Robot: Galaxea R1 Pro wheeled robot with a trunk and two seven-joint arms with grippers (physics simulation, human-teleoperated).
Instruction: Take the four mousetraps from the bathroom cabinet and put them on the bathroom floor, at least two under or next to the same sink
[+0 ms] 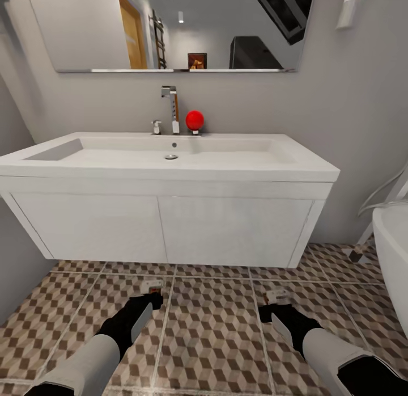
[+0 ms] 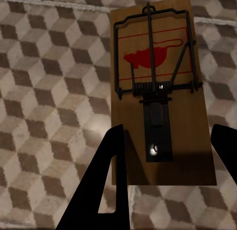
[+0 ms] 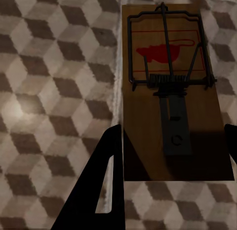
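Brown-boarded left mousetrap (image 2: 160,91) and right mousetrap (image 3: 173,91) sit between our wide-spread left gripper (image 2: 165,165) and right gripper (image 3: 170,161) fingers on the bathroom floor (image 1: 215,328) by the sink (image 1: 170,158); we judge two remain.

Cube-pattern bathroom floor (image 1: 215,328) w/ two mousetraps (image 1: 152,283) (image 1: 277,295), both before sink.

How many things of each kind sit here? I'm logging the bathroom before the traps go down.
Mousetraps: 2, one at the left gripper, one at the right gripper
Sinks: 1
Taps: 1
Red balls: 1
Total: 5
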